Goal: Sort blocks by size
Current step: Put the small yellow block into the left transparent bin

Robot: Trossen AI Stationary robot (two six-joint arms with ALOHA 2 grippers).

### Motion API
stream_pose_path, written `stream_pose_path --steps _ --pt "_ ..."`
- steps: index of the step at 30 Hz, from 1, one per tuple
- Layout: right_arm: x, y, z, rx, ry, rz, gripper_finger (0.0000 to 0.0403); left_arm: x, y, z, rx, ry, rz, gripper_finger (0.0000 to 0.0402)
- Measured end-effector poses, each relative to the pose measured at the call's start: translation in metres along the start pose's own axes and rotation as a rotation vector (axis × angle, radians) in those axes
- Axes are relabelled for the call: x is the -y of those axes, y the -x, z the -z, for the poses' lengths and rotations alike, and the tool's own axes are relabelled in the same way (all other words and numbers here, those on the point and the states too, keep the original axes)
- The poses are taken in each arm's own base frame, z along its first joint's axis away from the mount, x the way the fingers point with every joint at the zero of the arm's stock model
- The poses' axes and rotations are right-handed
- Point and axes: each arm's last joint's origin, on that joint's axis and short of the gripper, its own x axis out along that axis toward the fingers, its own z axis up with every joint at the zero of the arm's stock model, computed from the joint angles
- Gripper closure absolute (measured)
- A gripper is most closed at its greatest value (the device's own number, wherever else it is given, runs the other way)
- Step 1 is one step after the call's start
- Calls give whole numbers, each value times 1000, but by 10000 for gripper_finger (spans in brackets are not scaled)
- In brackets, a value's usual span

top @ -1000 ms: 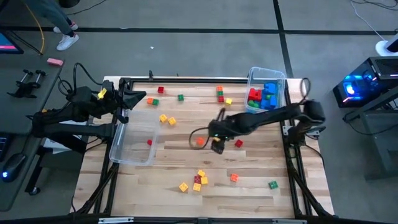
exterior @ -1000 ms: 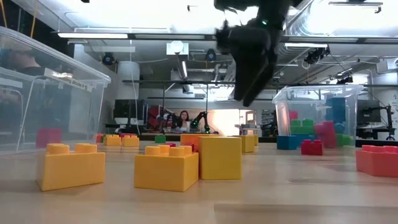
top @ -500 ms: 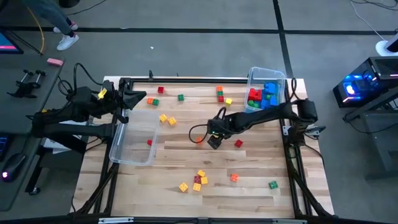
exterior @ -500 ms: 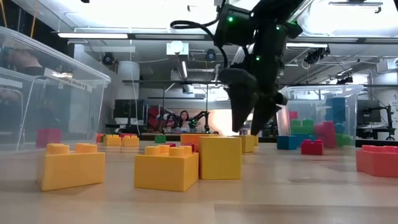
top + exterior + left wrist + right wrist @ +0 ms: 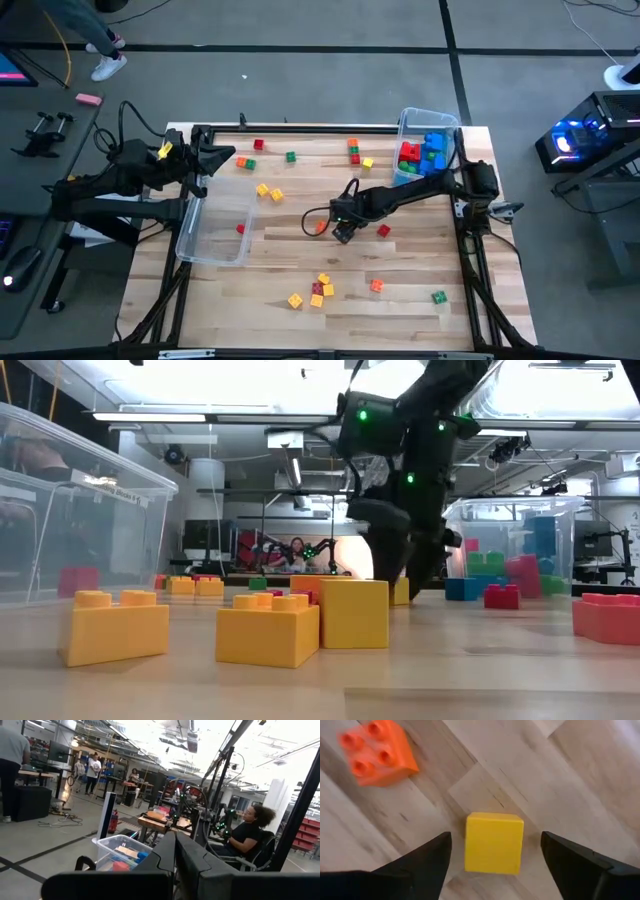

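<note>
Right end effector [image 5: 495,865] open astride a yellow cube [image 5: 494,842], not yet gripping.
Left end effector [image 5: 175,870] shut, parked. Some blocks [image 5: 422,153] seem binned; most blocks scattered across the bench [image 5: 270,260], unsorted.

Between the right gripper [image 5: 495,852] fingers [image 5: 422,862] lies a yellow cube [image 5: 494,842] of smooth, matt-looking plastic. Just beyond them an orange brick [image 5: 377,752], studded on top, has a slightly glossy plastic face. The table [image 5: 560,785] under both is pale wood, visibly grained, in jointed planks. The fingers look matt black.
</note>
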Motion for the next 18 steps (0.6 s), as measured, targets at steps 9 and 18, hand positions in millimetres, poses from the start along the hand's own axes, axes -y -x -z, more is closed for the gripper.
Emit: stream_pose_path --steps 9,18 --pt "1 2 -1 25 2 23 253 0 0 0 0 0 -3 401" --pt "-16 100 -42 405 97 -91 275 -1 0 2 -22 -5 -12 402"
